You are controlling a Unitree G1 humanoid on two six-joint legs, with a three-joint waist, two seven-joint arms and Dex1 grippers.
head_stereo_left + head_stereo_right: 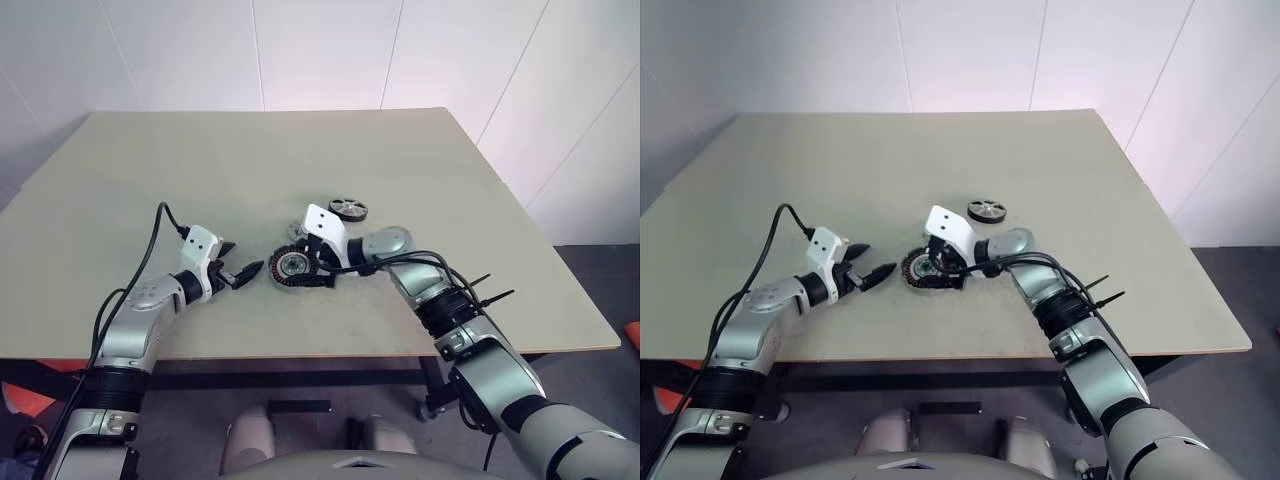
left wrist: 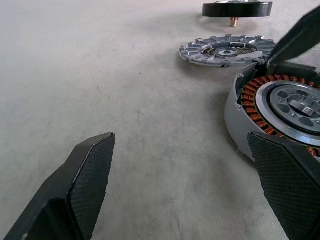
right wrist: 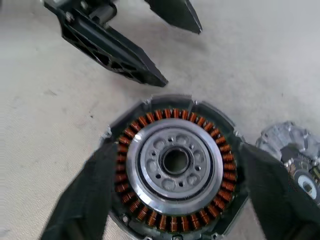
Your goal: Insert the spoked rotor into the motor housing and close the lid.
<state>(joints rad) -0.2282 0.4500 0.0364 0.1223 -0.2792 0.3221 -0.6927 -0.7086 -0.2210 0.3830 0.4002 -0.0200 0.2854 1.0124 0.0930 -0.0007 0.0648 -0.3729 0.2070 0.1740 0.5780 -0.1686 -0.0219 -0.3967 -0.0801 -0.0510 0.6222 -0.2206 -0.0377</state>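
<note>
The motor housing (image 1: 290, 267), a thick silver cup with copper windings, lies on the table near its front edge. My right gripper (image 3: 175, 150) is open, with one finger close to each side of the housing. My left gripper (image 1: 243, 270) is open just left of the housing and holds nothing. The lid (image 2: 227, 49), a flat grey notched disc, lies on the table just behind the housing. Farther back and to the right rests the spoked rotor (image 1: 348, 208), a dark-rimmed wheel with a shiny spoked face.
The beige table (image 1: 200, 170) has bare room to the left and at the back. Its front edge (image 1: 300, 352) runs close below both grippers. A black cable (image 1: 150, 250) loops over my left forearm.
</note>
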